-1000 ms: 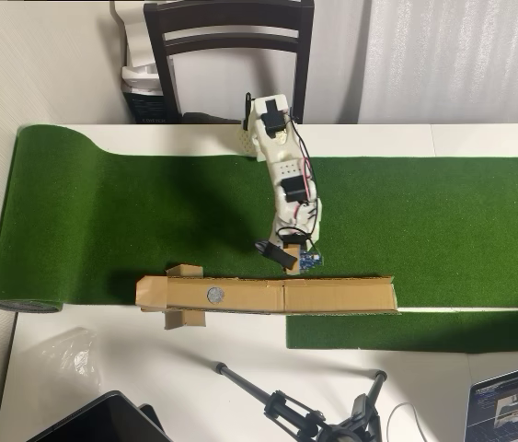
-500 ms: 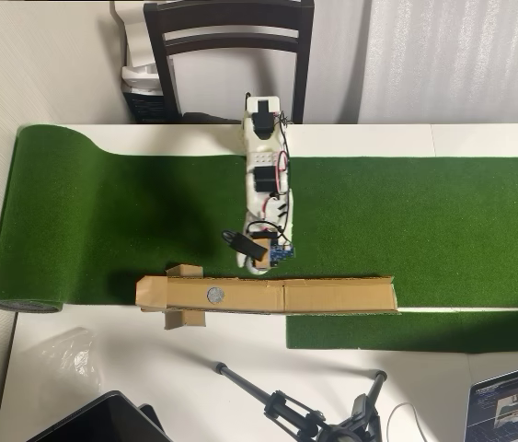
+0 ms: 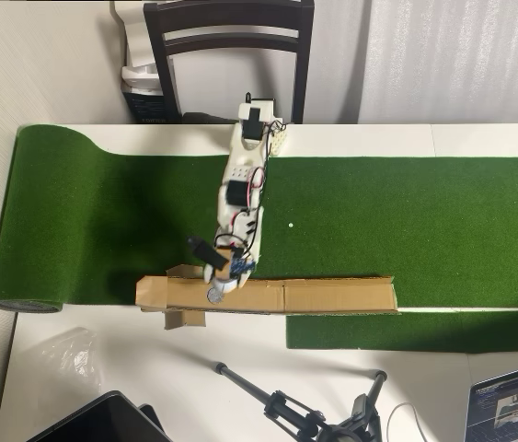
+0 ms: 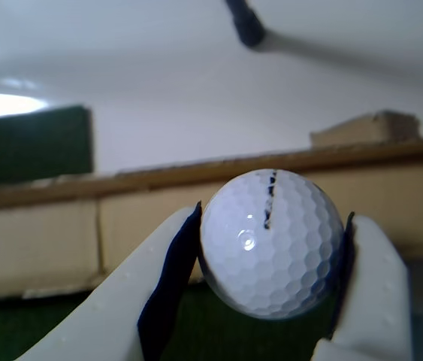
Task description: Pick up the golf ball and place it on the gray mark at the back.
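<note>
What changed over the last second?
In the overhead view the arm swung left along the cardboard strip, so the gripper now sits over the gray mark and partly covers it. The fingers clamp the golf ball; no release. Strip and turf unmoved.

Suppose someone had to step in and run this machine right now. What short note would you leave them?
End effector: shut on the white dimpled golf ball, gripped between its two fingers.
Position: the arm reaches over the long brown cardboard strip; the end effector sits right at the small gray circle mark, partly hiding it.
Done: ball picked up and carried to the strip.
Left: set the ball on the gray mark, open, back away. It does not touch the cardboard yet.
</note>
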Tool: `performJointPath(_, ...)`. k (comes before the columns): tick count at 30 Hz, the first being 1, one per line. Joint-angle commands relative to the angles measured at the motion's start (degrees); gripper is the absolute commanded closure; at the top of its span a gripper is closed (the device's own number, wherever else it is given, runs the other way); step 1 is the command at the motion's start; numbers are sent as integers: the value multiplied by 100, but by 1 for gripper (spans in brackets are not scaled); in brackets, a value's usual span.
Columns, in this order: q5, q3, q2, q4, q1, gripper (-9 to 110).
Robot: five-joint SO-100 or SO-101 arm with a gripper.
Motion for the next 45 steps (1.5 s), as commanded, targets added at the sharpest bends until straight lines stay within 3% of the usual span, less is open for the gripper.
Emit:
performJointPath(1, -26, -624, 167, -571, 53, 72)
performJointPath(13, -62, -563, -44, -615, -88, 72)
performJointPath(37, -1477, -545, -343, -527, -220, 72)
performJointPath(45, -1450, -176, -343, -229, -132, 72)
